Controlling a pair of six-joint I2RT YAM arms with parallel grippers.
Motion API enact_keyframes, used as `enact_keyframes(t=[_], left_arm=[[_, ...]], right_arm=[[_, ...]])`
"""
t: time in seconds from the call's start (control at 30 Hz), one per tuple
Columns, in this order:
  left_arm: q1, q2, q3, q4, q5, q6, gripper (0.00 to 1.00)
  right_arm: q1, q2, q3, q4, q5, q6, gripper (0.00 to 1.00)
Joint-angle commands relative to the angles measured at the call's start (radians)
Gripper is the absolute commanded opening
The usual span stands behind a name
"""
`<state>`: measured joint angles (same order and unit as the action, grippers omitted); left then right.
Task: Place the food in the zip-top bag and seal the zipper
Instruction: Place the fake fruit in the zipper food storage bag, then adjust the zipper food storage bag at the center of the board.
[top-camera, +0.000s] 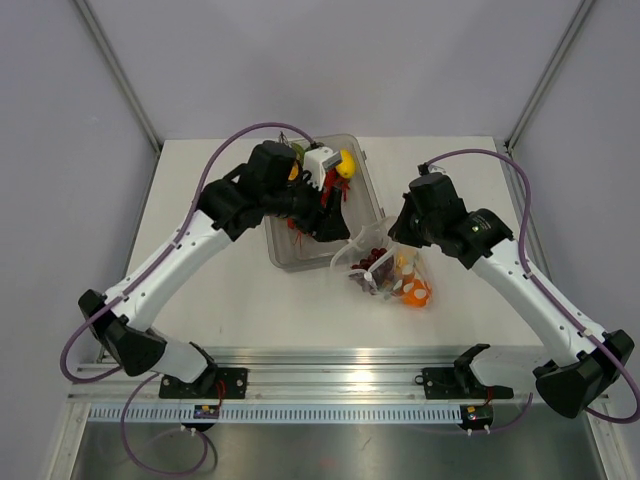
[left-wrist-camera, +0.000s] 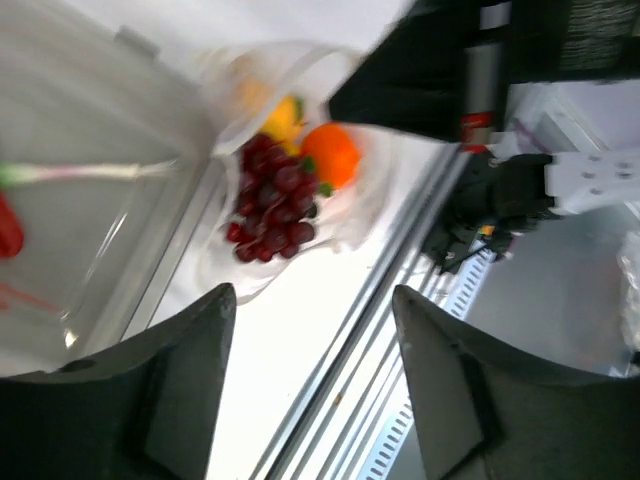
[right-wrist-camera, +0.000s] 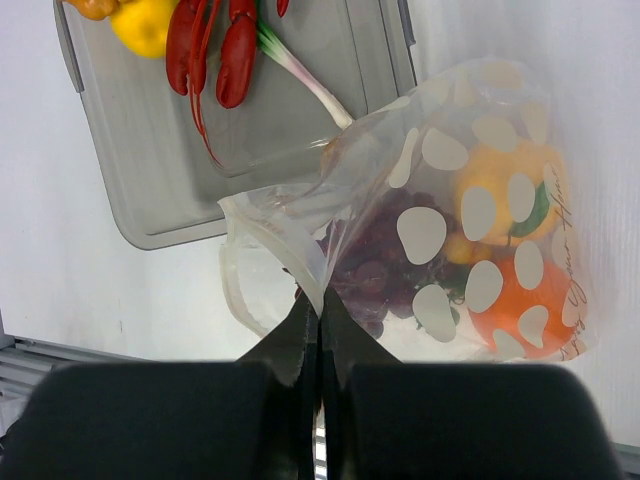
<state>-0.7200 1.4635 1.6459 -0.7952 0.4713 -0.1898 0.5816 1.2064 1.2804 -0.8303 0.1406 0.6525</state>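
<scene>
The zip-top bag (top-camera: 392, 277), clear with white dots, lies on the table right of the tray. Its mouth faces the tray and stands open. Inside are purple grapes (right-wrist-camera: 375, 270), an orange (right-wrist-camera: 510, 300) and a yellow piece (right-wrist-camera: 500, 185). My right gripper (right-wrist-camera: 320, 300) is shut on the bag's mouth edge with the zipper strip (right-wrist-camera: 290, 250); in the top view it (top-camera: 394, 240) is at the bag's upper side. My left gripper (left-wrist-camera: 310, 350) is open and empty, above the tray's near right corner (top-camera: 340, 232), facing the bag (left-wrist-camera: 350, 215) and its grapes (left-wrist-camera: 272, 205).
The rigid clear tray (top-camera: 285, 255) stands left of the bag. It holds a yellow piece (right-wrist-camera: 145, 25), a red lobster-like toy (right-wrist-camera: 215, 50) and a green onion (right-wrist-camera: 300, 70). The metal rail (top-camera: 330, 375) runs along the near table edge.
</scene>
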Motion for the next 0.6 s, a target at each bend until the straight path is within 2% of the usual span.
enact_keyframes(t=[0.0, 0.1, 0.27, 0.47, 0.53, 0.57], left_arm=[[0.016, 0.023, -0.163, 0.122, -0.146, -0.091, 0.79], [0.016, 0.029, -0.271, 0.217, -0.168, -0.129, 0.8], [0.016, 0.079, -0.391, 0.378, -0.129, -0.16, 0.61], [0.016, 0.158, -0.411, 0.448, -0.099, -0.157, 0.59], [0.016, 0.198, -0.403, 0.458, -0.083, -0.166, 0.55], [0.016, 0.208, -0.394, 0.465, -0.079, -0.169, 0.5]], right_arm=[[0.004, -0.025, 0.013, 0.053, 0.016, 0.009, 0.0], [0.004, -0.024, 0.013, 0.059, 0.011, 0.01, 0.0], [0.004, -0.021, 0.017, 0.059, 0.005, 0.012, 0.0], [0.004, -0.034, 0.01, 0.056, 0.013, 0.013, 0.0], [0.004, -0.034, 0.005, 0.056, 0.011, 0.013, 0.0], [0.004, -0.036, 0.005, 0.056, 0.011, 0.015, 0.0]])
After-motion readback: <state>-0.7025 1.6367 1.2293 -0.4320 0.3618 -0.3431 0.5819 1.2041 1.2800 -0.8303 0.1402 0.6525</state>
